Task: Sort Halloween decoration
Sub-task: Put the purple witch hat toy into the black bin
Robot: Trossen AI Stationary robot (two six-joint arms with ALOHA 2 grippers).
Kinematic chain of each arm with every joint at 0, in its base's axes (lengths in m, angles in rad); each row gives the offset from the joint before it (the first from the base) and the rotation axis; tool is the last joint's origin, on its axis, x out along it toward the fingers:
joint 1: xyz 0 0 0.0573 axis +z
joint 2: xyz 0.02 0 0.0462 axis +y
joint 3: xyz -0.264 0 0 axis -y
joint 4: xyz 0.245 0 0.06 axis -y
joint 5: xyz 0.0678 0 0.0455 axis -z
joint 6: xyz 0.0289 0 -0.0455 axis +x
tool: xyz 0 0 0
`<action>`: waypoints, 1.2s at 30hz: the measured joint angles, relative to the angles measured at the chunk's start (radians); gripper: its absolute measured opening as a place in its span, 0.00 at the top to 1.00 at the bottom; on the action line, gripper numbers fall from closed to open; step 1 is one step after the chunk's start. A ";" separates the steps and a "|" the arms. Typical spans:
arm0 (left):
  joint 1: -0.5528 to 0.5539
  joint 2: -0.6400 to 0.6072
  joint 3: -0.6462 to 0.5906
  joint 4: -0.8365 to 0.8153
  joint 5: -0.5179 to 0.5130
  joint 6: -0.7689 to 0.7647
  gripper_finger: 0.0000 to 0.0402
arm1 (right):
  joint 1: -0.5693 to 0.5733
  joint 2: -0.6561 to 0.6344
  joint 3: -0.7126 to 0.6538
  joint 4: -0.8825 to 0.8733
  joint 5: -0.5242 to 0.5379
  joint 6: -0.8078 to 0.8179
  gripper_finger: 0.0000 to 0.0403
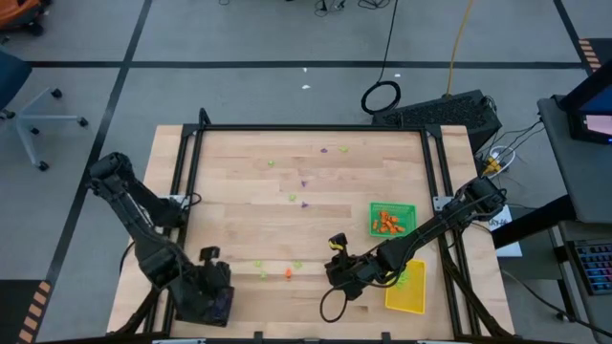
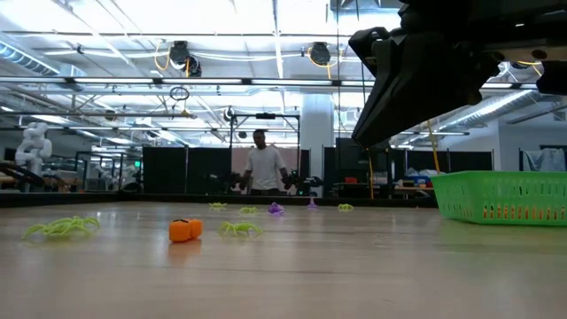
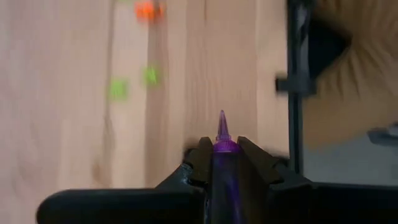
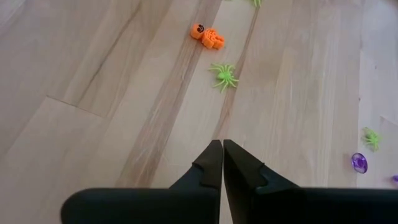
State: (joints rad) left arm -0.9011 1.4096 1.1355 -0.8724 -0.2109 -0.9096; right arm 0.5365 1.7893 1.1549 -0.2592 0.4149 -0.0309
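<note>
Left gripper (image 3: pixel 222 163) at the near left of the table (image 1: pixel 239 220), clamped on a purple trinket (image 3: pixel 222 140); right gripper (image 4: pixel 222 163) near centre, fingers closed and empty, above bare wood; orange trinket (image 4: pixel 207 35) and green spider (image 4: pixel 223 75) lie just beyond it; green tray (image 1: pixel 409 209) at right holds orange pieces.

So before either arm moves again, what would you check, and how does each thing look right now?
1. Left gripper holds something: ok, jaws shut on a purple trinket.
2. Right gripper is free: ok, jaws shut, nothing between them.
3. A place for purple pieces: cannot tell; only the green tray and yellow tray show clearly.
4. Orange pieces sorted: not ok, an orange trinket lies on the table.
5. Green spider sorted: not ok, loose beside it.
</note>
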 joint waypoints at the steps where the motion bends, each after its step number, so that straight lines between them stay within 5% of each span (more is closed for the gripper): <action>1: -0.010 0.004 0.000 -0.022 0.022 -0.044 0.89 | 0.000 0.000 0.000 0.000 0.000 -0.002 1.00; 11: -0.100 0.080 0.000 -0.065 0.138 -0.336 0.89 | 0.000 0.000 0.000 0.000 0.000 -0.028 1.00; 21: -0.147 0.167 0.000 -0.061 0.140 -0.342 0.87 | -0.001 0.000 0.000 0.001 0.002 -0.034 1.00; 31: -0.147 0.176 0.000 -0.061 0.147 -0.385 0.61 | -0.011 0.000 0.000 0.002 0.003 -0.034 1.00; 36: -0.126 0.176 0.000 -0.061 0.139 -0.307 0.55 | -0.012 0.000 0.000 0.009 0.003 -0.034 1.00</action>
State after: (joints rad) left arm -1.0266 1.5860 1.1351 -0.9333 -0.0722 -1.2162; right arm 0.5247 1.7893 1.1549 -0.2501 0.4183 -0.0647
